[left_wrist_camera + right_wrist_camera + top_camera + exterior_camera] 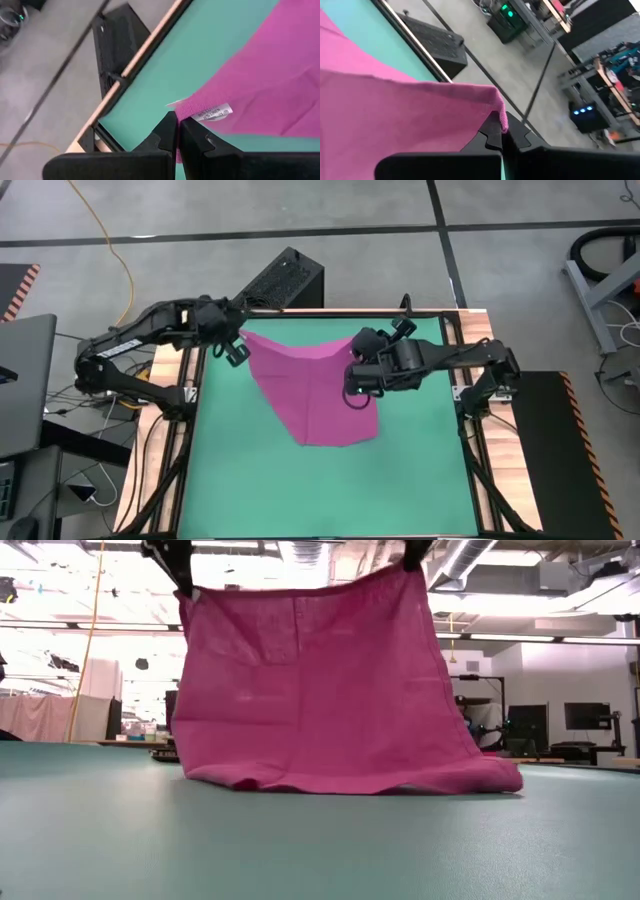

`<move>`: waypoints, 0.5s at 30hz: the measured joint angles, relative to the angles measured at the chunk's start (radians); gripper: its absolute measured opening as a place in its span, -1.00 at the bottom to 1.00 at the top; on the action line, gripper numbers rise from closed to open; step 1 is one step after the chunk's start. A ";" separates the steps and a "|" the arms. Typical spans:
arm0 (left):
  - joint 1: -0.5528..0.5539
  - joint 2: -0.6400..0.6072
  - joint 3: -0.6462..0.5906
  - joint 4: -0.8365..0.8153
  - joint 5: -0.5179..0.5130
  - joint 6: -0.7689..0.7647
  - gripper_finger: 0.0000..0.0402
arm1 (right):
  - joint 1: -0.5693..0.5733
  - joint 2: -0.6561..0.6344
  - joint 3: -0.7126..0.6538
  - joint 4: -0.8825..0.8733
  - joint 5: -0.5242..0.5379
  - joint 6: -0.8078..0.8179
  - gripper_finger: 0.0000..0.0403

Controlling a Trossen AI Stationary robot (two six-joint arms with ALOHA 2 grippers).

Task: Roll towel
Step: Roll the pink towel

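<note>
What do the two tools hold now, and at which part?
Both hold the towel by its top corners: the left tool beside the white tag, the right tool at the other corner.

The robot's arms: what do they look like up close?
Both arms are dark, black and jointed, thin cables looping along them. The left gripper and the right gripper each end in two black, angular, wedge-shaped fingers. No markings show on them.

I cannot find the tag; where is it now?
The tag sits at the towel corner pinched by the left gripper, high over the mat's far left.
</note>
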 joint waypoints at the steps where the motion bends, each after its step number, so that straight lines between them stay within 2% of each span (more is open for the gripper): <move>1: 0.004 0.001 -0.012 0.003 0.018 0.003 -1.00 | 0.002 0.000 -0.003 0.001 0.000 -0.008 -0.96; 4: -0.013 -0.012 -0.026 -0.019 0.071 0.005 -1.00 | 0.040 0.000 0.000 0.000 0.000 -0.014 -0.96; 7: -0.046 -0.043 -0.011 -0.097 0.131 -0.034 -1.00 | 0.102 -0.008 0.022 0.001 -0.042 -0.014 -0.97; 11: -0.111 -0.081 0.020 -0.205 0.171 -0.152 -1.00 | 0.191 -0.013 0.065 0.000 -0.080 0.009 -0.97; 15: -0.208 -0.123 0.026 -0.244 0.209 -0.285 -1.00 | 0.285 -0.011 0.099 0.011 -0.089 0.062 -0.97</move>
